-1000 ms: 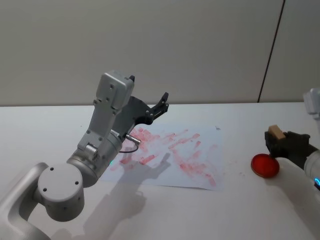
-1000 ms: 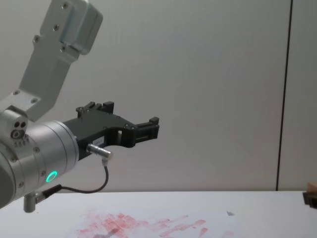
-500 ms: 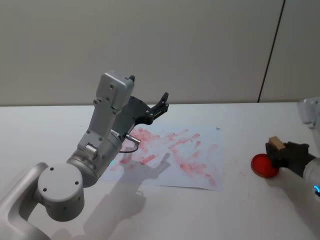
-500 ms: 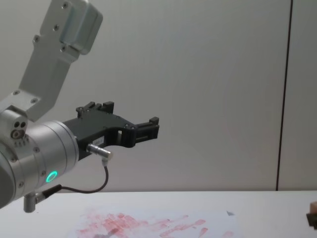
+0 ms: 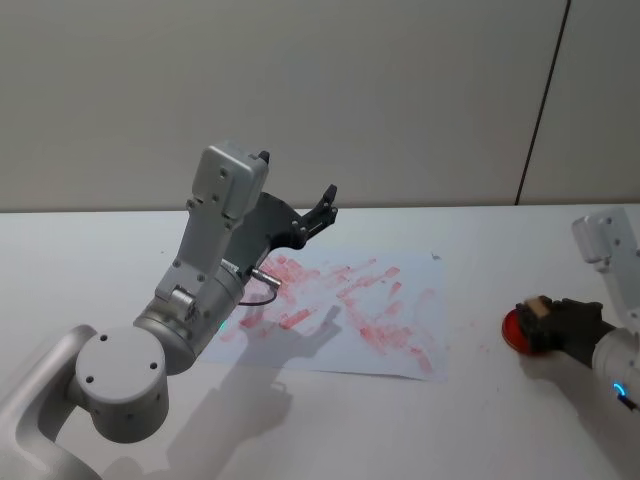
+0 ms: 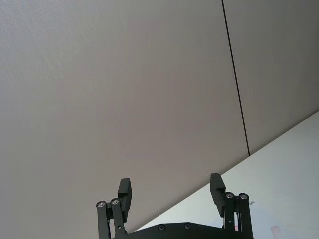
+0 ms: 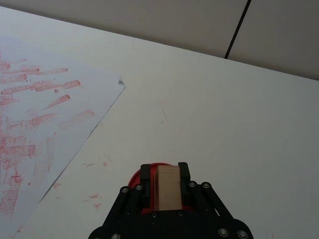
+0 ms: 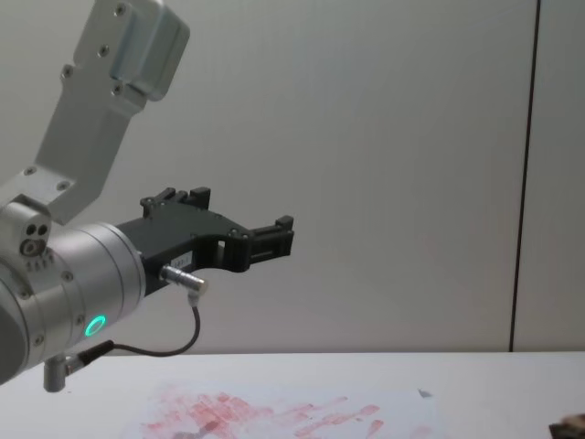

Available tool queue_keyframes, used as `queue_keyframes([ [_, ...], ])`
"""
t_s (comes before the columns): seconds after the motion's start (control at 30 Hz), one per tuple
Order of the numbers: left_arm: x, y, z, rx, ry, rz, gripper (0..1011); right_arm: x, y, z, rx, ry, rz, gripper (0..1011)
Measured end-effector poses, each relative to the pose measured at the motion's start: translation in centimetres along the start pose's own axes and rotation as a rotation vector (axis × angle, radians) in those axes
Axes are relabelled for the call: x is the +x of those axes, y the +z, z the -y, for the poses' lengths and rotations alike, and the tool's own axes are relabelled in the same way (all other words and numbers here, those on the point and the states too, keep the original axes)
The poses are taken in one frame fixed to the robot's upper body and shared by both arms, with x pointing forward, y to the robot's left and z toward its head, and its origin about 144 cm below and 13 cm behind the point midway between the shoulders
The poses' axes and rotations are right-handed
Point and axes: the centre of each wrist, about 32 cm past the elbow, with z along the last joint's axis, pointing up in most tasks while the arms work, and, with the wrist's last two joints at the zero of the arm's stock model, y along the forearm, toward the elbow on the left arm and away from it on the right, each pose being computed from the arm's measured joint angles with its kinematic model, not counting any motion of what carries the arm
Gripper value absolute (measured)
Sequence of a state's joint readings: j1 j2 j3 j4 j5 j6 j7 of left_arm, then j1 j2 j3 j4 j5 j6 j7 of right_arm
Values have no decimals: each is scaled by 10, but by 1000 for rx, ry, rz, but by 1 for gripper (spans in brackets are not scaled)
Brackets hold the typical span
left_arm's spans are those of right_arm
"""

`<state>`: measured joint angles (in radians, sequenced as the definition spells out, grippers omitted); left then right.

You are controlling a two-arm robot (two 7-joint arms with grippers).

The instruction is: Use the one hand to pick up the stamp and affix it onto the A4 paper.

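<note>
Head view: the right end effector (image 5: 555,322) has the stamp (image 5: 534,309) clamped between its jaws, right over the red ink pad (image 5: 517,328) at the surface's right side, apart from the paper (image 5: 345,310). The left end effector (image 5: 322,207) hangs raised above the paper's far left part, parked.

Left wrist view: the left end effector (image 6: 171,191) has its jaws spread wide, nothing between them, facing the wall.

Right wrist view: the stamp (image 7: 167,187) is a pale wooden block with squared edges, pinched on two opposite flat sides, the pad's (image 7: 135,180) red rim peeking out beneath. It looks light, rigid and not fragile; those flat sides seem the right hold, keeping the inked face clear. The paper (image 7: 35,129) is white, thick with smudged red marks, thin and likely to slide.

Chest view: the left end effector (image 8: 274,236) sits high above the paper (image 8: 274,412).
</note>
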<state>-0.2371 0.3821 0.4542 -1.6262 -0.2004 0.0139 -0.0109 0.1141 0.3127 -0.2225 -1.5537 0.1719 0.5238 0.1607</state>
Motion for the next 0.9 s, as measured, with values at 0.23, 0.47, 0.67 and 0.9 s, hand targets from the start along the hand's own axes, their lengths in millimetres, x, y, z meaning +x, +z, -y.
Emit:
queue_keyframes([
  [0.23, 0, 0, 0, 0, 0, 0, 1002, -2, -2, -2, -8, 4, 4, 506],
  [0.47, 0, 0, 0, 0, 0, 0, 1001, -2, -3, -3, -13, 6, 6, 726],
  [0.67, 0, 0, 0, 0, 0, 0, 1001, -3, -3, -3, -16, 8, 7, 891],
  [0.9, 0, 0, 0, 0, 0, 0, 1001, -3, -3, -4, -17, 8, 8, 1001],
])
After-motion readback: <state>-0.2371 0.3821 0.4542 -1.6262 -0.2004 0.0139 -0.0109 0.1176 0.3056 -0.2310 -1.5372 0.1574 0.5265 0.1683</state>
